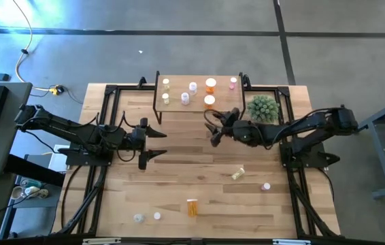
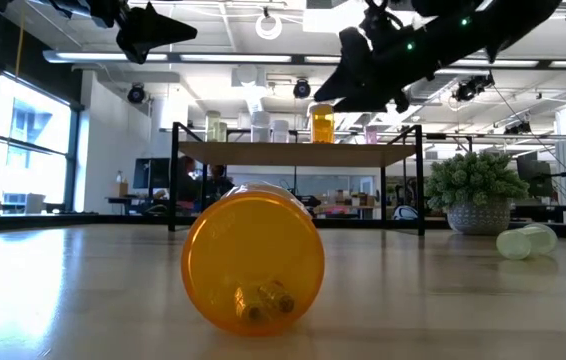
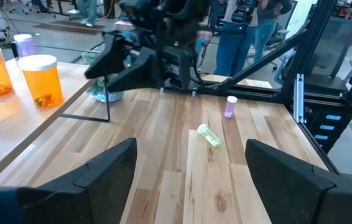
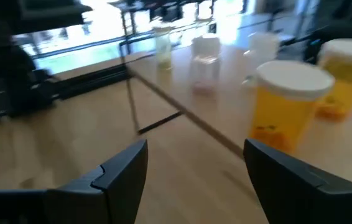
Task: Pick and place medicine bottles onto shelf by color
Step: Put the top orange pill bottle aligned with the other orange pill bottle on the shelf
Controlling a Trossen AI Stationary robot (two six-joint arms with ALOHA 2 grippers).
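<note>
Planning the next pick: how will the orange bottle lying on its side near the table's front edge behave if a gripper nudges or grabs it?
The orange bottle lies on its round side on the table, so a nudge would probably roll it. Only a few pills show inside, so it is likely light. Its smooth, glossy wall may slip between fingers unless gripped squarely.
</note>
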